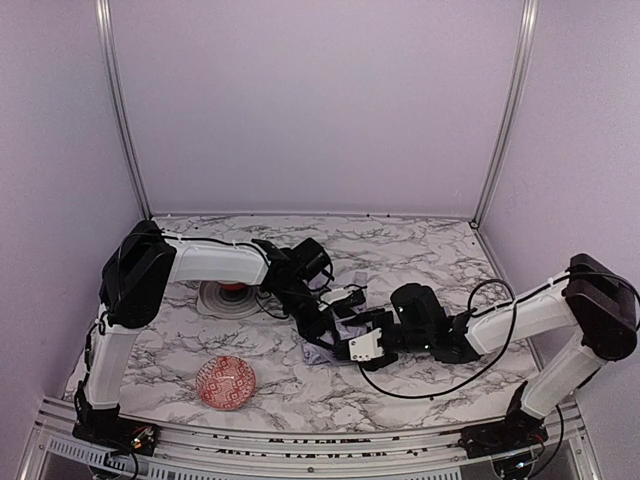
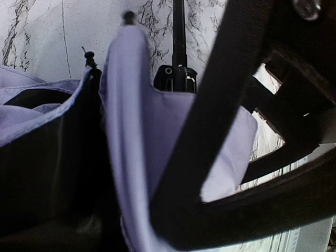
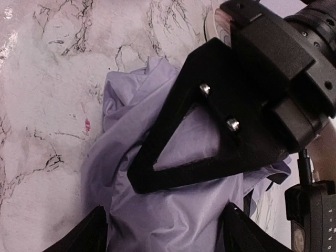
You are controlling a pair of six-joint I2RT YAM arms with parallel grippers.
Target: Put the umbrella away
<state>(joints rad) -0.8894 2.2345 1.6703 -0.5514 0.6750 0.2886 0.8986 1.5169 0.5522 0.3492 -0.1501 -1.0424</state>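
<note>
Gripping the umbrella (image 3: 173, 210), two o'clock from the bowl (image 1: 227, 382)
Left gripper (image 1: 322, 322) is pinching its fabric; only the right wrist view is showing the right gripper (image 3: 163, 239) spread astride it.

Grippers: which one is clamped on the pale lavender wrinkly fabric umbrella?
Left gripper: its black triangular fingers pinch the umbrella fabric; the right gripper stands open around it.

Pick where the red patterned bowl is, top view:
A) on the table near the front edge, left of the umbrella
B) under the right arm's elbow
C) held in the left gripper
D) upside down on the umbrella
A: the red patterned bowl sits by itself on the marble table at the front left, apart from the umbrella at the centre.
</note>
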